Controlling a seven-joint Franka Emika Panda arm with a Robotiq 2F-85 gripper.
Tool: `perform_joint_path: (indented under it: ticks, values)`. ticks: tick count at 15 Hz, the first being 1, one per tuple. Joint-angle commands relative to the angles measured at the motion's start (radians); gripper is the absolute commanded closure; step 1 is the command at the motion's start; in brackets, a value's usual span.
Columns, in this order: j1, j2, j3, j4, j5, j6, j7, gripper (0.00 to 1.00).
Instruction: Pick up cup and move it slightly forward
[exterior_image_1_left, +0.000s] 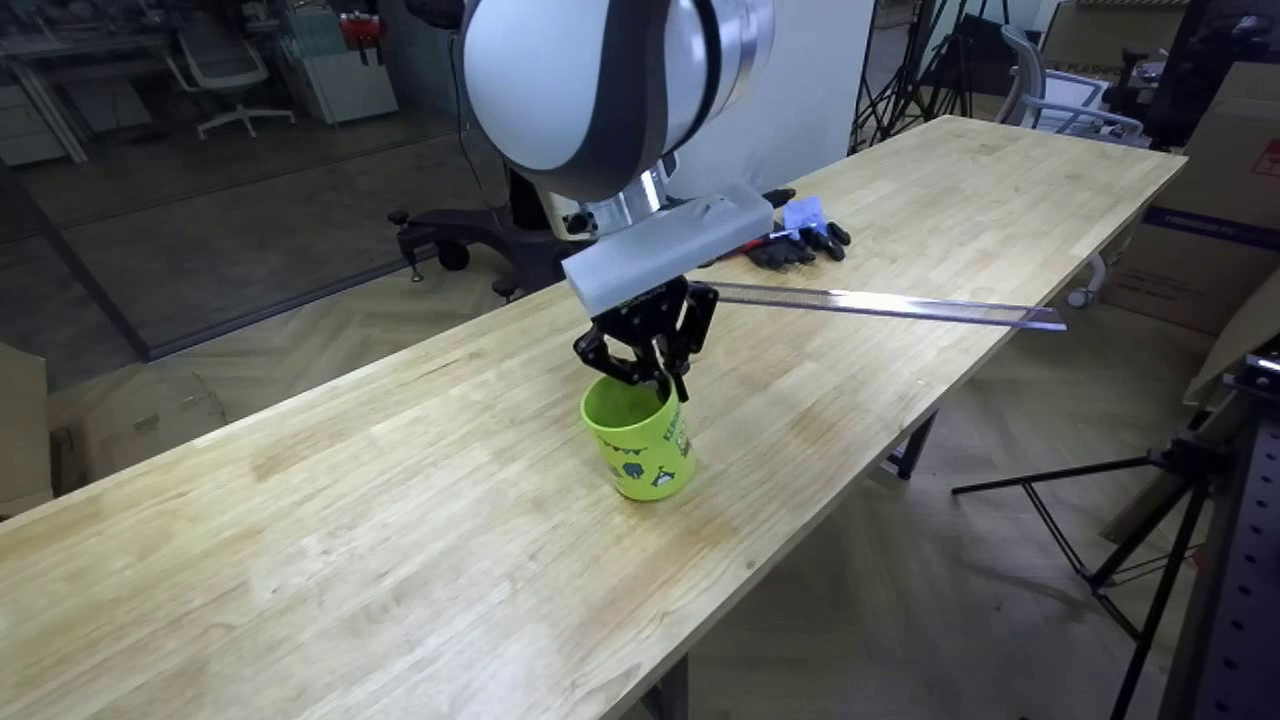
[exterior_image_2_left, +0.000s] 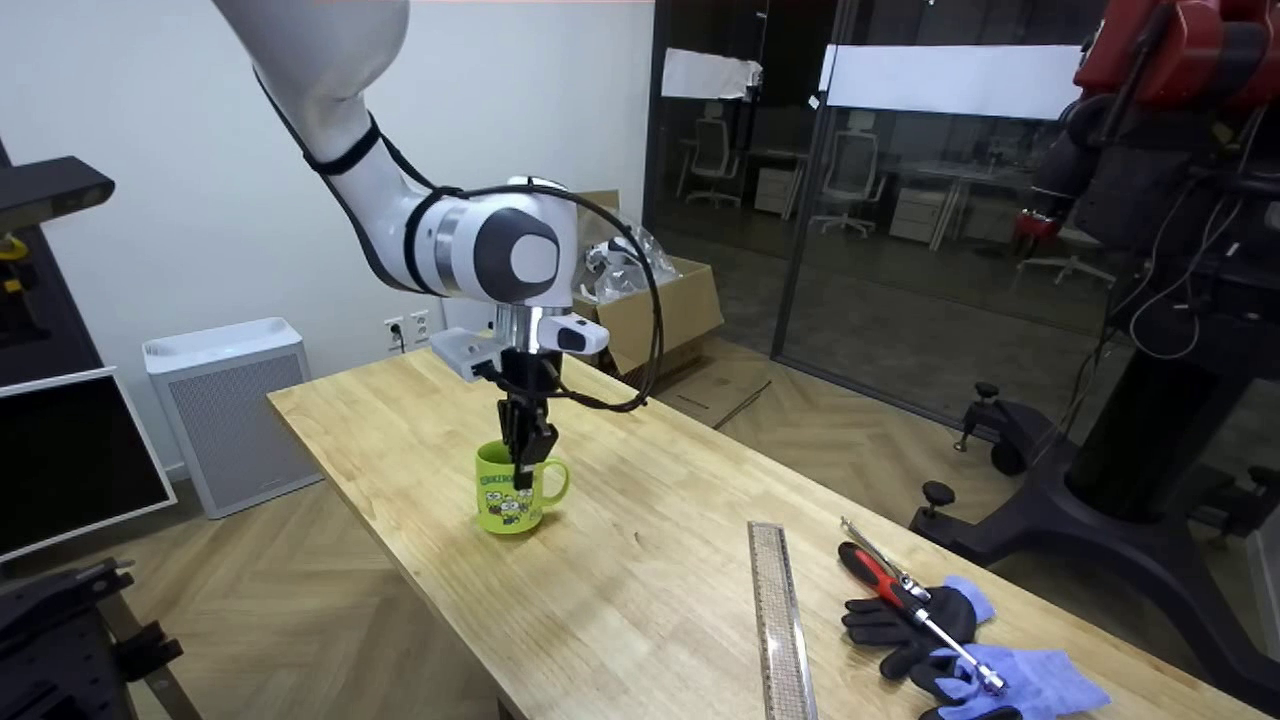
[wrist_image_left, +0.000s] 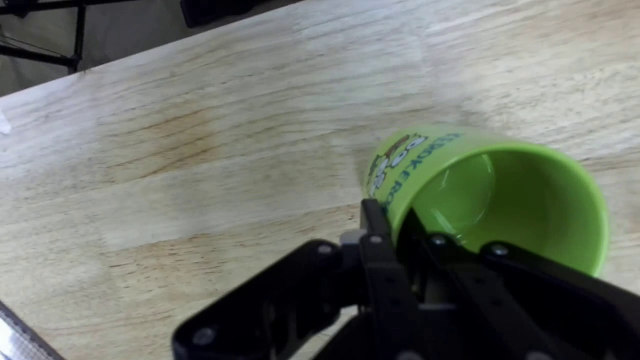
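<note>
1. Smooth white arm (exterior_image_2_left: 378, 205) of rounded, tubular segments, ringed by black bands (exterior_image_2_left: 348, 153).
2. Dark-grey rounded joint cap (exterior_image_2_left: 496, 258) with a pale oval centre (exterior_image_2_left: 533, 258).
3. Thick black looping cable (exterior_image_2_left: 657, 325) running outside the arm.
4. Shiny silver metal collar (exterior_image_2_left: 517, 328), beside a small white pod (exterior_image_2_left: 592, 337) bearing a dark oval (exterior_image_2_left: 571, 340).
5. Pale grey block-shaped wrist piece (exterior_image_1_left: 665, 250).
6. Black two-fingered gripper (exterior_image_1_left: 673, 392) with angular jointed linkages, dotted with round silver screws (wrist_image_left: 499, 249).

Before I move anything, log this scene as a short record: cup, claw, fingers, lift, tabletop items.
cup: lime green, printed, handle on one side
claw: closed on the cup at its rim
fingers: one inside the cup, one outside
lift: the cup is still on the table
tabletop items: ruler, gloves, red-handled tool across the gloves
</note>
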Motion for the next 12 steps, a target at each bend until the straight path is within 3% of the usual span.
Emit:
perform_joint_path:
  ticks: [1, 5, 9, 12]
  values:
    - [0.06, -0.074, -0.06, -0.104, -0.023, 0.098, 0.158, 0.98]
    - [0.055, -0.096, -0.062, -0.172, 0.016, 0.237, 0.234, 0.98]
    - [-0.026, -0.101, 0.017, -0.241, 0.199, 0.418, 0.168, 0.98]
    - [-0.062, -0.097, 0.06, -0.269, 0.294, 0.491, 0.126, 0.98]
